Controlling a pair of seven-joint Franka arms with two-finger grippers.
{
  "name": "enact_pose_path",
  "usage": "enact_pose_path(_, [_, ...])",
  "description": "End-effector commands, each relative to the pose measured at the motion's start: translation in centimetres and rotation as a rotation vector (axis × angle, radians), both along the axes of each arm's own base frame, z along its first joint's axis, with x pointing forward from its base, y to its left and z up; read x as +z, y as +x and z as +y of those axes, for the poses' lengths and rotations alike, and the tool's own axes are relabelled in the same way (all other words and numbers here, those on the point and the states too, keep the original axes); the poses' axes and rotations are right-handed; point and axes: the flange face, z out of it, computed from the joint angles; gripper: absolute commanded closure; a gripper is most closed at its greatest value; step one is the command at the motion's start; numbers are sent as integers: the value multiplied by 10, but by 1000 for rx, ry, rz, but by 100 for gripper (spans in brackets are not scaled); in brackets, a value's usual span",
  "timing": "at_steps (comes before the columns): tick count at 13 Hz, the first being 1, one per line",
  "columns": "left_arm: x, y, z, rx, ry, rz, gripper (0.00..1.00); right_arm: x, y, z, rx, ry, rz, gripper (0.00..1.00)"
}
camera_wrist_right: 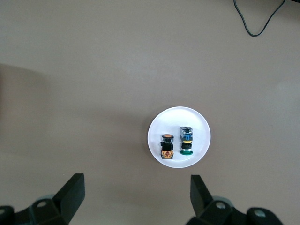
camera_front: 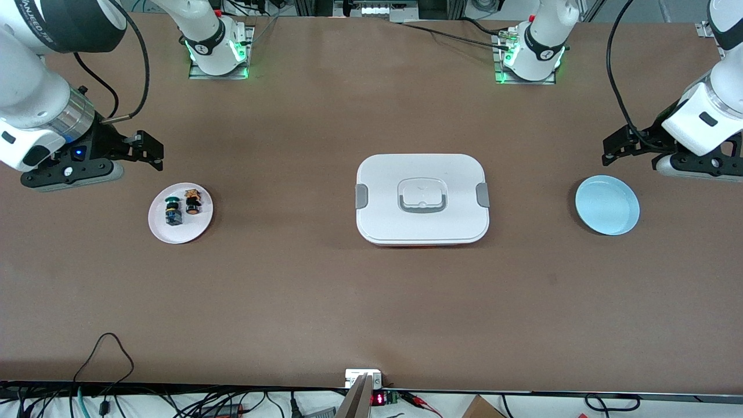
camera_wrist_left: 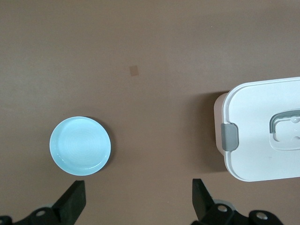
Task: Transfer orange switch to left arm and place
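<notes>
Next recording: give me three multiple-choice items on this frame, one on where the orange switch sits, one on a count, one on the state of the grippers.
1. The orange switch lies
A. on the white plate
B. on the box
C. on the blue plate

2. How many switches are on that plate?
A. one
B. two
C. three

3. The left gripper and right gripper are
A. both shut
B. both open, holding nothing
C. both gripping the box

Answers:
1. A, it lies beside the green switch on the white plate.
2. B, only an orange-capped and a green-capped one show.
3. B, each wrist view shows fingers apart with bare table between them.
</notes>
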Motion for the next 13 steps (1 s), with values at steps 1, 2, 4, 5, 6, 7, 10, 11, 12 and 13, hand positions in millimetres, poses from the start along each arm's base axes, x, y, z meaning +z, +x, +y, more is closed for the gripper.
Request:
enact_pose_path(1, [0, -1, 0, -3, 24, 2, 0, 3, 1, -1, -11, -2, -11, 0])
enact_pose_path(2, [0, -1, 0, -3, 24, 2, 0, 4, 1, -2, -11, -2, -13, 0])
enact_pose_path(4, [0, -1, 0, 0, 25, 2, 0, 7, -1, 0, -1, -8, -15, 0])
enact_pose_path(5, [0, -1, 0, -1, 25, 2, 0, 7, -1, 0, 11, -9, -15, 0])
enact_pose_path(6, [0, -1, 0, -1, 25, 2, 0, 8, -1, 0, 12, -6, -16, 0])
enact_pose_path(7, [0, -1, 0, -1, 25, 2, 0, 10, -4, 1, 15, -7, -11, 0])
enact_pose_path(10, [0, -1, 0, -1, 25, 2, 0, 20, -9, 11, 68, -7, -19, 0])
enact_pose_path(11, [0, -1, 0, 0, 24, 3, 0, 18, -12, 17, 84, -10, -4, 0])
enact_pose_path(12, [0, -1, 0, 0, 24, 4, 0, 16, -17, 23, 106, -15, 26, 0])
enact_pose_path(13, [0, -1, 0, 0, 24, 3, 0, 11, -21, 26, 180, -21, 67, 0])
